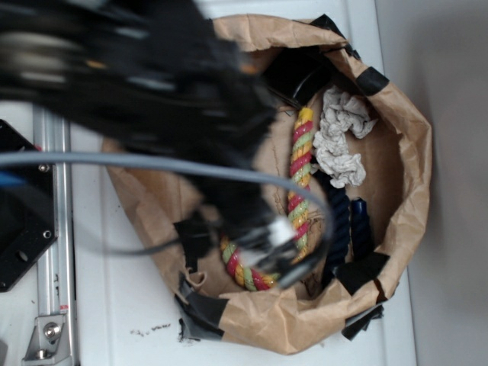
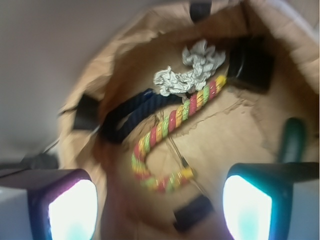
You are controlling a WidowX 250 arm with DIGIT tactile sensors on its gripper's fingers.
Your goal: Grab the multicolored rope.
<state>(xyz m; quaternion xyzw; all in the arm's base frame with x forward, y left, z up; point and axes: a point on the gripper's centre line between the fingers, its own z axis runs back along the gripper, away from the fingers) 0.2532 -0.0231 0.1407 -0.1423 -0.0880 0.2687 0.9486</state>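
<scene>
Rope, exterior view: the multicolored rope (image 1: 303, 164) lies inside the paper bag (image 1: 404, 137); I see it run straight from a yellow end near the top down to a curve at the bottom, red, yellow and green strands twisted together.
Arm, exterior view: the arm (image 1: 145, 84) is a black blur over the upper left of my picture and covers part of the bag's left side.
Gripper, exterior view: the gripper (image 1: 278, 252) is high above the rope's curved end; it is smeared, so I cannot tell from here how the jaws stand.
Neighbours, exterior view: a navy rope (image 1: 339, 221) lies just right of the multicolored one, a crumpled grey rag (image 1: 339, 137) sits near the top right, and a black object (image 1: 293, 72) rests by the yellow end.
Cable, exterior view: a grey cable (image 1: 114, 162) crosses from the left edge toward the gripper.
Tape, exterior view: black tape (image 1: 202, 309) patches the bag's rim in several spots.
Rope, wrist view: the rope (image 2: 170, 122) runs diagonally across the bag floor and hooks round at its lower end, in a J.
Gripper, wrist view: I see the two fingers (image 2: 72, 210) spread wide at the bottom corners, nothing between them; the gripper (image 2: 160, 210) is above the rope's hook and clear of it.
Neighbours, wrist view: the navy rope (image 2: 132, 112) lies alongside on the left, the rag (image 2: 190, 72) at the upper end, the black object (image 2: 250, 67) beside the rope's far tip.
</scene>
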